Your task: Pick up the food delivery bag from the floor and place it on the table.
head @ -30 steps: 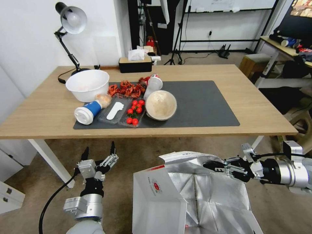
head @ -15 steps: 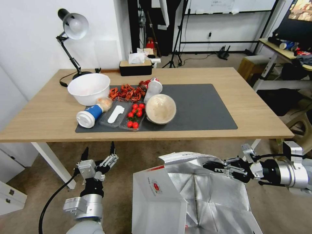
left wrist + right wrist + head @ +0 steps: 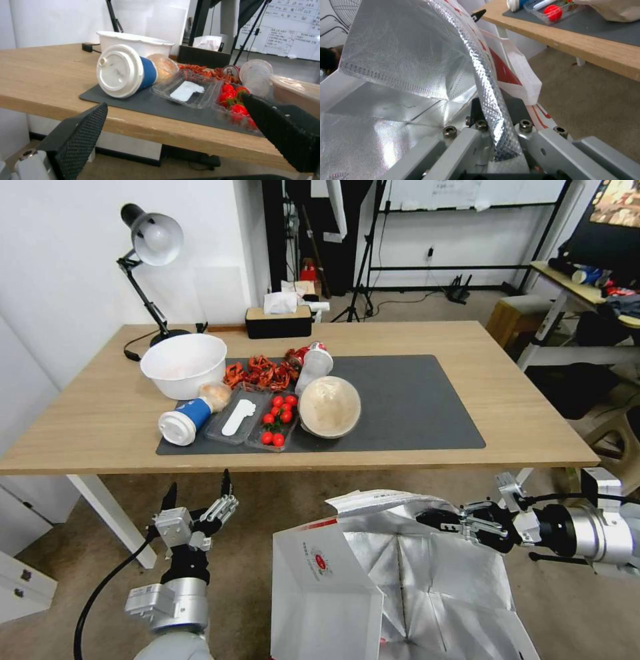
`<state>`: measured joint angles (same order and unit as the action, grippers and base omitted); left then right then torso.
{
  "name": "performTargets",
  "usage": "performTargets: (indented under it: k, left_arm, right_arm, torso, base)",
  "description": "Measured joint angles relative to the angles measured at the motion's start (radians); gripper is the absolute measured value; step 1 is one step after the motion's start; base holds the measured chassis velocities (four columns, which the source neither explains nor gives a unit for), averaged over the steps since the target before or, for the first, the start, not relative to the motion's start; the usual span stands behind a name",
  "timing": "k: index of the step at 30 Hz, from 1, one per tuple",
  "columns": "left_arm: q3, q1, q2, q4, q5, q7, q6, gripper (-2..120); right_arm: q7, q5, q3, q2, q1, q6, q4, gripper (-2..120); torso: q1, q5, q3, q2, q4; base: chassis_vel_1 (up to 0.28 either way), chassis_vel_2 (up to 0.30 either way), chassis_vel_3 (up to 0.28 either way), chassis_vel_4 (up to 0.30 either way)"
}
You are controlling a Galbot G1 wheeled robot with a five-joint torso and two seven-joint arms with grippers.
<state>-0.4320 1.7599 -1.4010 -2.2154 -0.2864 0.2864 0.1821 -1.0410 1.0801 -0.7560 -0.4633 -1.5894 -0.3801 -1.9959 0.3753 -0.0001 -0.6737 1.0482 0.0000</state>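
The food delivery bag [image 3: 400, 580], white with a round red logo and silver foil inside, stands open at the bottom centre of the head view, below the table's front edge. My right gripper [image 3: 437, 520] is shut on its far foil rim; in the right wrist view the folded foil rim [image 3: 493, 105] runs between the jaws. The bag's base is cut off by the picture's lower edge. To the bag's left, over the carpet floor [image 3: 280, 500], my left gripper [image 3: 197, 499] points level toward the table, open with nothing between its fingers [image 3: 83, 135]. The light-wood table [image 3: 520, 407] carries a dark grey mat [image 3: 413, 393].
The mat's left half holds a white bowl [image 3: 183, 365], a tipped blue cup [image 3: 183, 419], a tray of tomatoes [image 3: 277, 418] and a covered bowl [image 3: 329, 405]. A lamp [image 3: 152, 230] and a tissue box [image 3: 278, 320] stand at the back. The mat's right half is bare. A white table leg [image 3: 110, 517] stands left.
The whole head view has shifted a little, so the camera moved. Both grippers and the bag keep nearly the same places; the right gripper's hold on the rim is unchanged.
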Motion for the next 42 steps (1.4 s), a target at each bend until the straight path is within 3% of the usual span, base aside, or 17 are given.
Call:
performTargets:
  k: [19, 26, 42]
  left_arm:
    - [-0.002, 0.002, 0.003, -0.007, 0.001, -0.002, 0.001, 100]
    - [0.001, 0.005, -0.001, -0.013, 0.008, -0.004, 0.009, 100]
    - [-0.003, 0.013, -0.006, -0.028, 0.018, -0.005, 0.015, 100]
  right_arm:
    - [-0.026, 0.028, -0.042, -0.005, -0.027, 0.001, -0.003, 0]
    - [-0.067, 0.124, -0.15, 0.049, -0.06, -0.009, 0.024, 0]
    - [-0.106, 0.246, -0.26, 0.122, -0.09, -0.027, 0.058, 0]
  torso:
    - [-0.003, 0.0001, 0.004, -0.007, 0.0]
    - [-0.004, 0.0, 0.005, -0.009, 0.0]
    - [-0.005, 0.0, 0.006, -0.011, 0.0001]
  base:
    - [0.0, 0.0, 0.0, 0.0]
    - [0.0, 0.0, 0.0, 0.0]
    - [0.0, 0.0, 0.0, 0.0]
